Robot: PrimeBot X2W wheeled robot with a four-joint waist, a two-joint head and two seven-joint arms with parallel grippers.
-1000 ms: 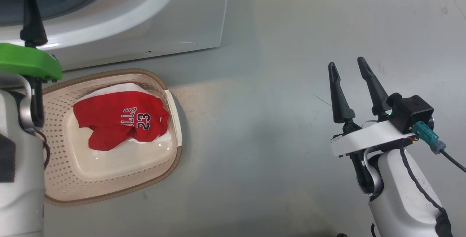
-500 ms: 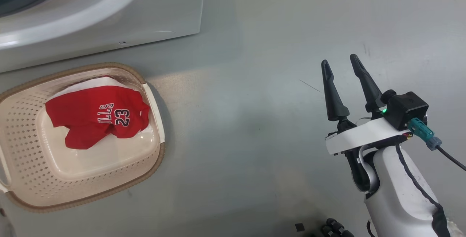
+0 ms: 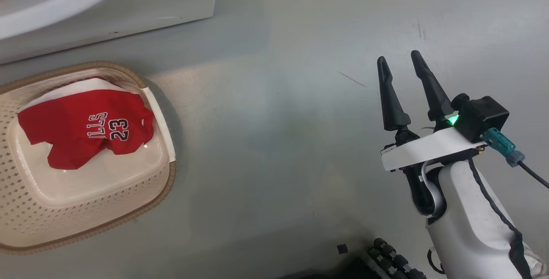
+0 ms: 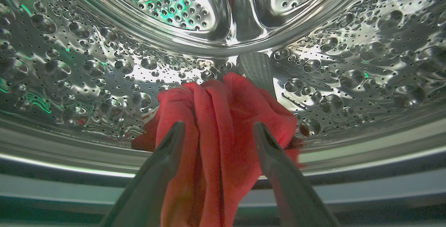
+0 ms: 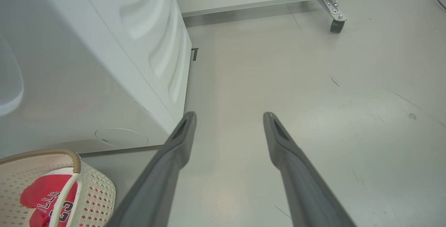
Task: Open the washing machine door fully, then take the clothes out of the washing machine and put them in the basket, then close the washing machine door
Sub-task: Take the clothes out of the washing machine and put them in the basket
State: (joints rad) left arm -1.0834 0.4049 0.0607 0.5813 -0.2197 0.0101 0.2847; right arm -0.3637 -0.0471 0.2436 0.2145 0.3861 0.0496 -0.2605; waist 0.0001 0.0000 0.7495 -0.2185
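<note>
Red clothes between left claw; grip unclear.

Right gripper, two long dark fingers spread apart, hovers over the smooth grey floor. The big white boxy washing machine stands at left. In the lower left corner is the cream perforated plastic basket, with a bright red lettered jersey lying inside. There's a metal caster wheel top right.

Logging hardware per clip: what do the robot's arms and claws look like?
Right claw: two tapered black fingers on a white plate, with a black box showing a green light, a teal plug with dark cable, and a white forearm edged by black cable. Left claw: dark tapered fingers too.
</note>
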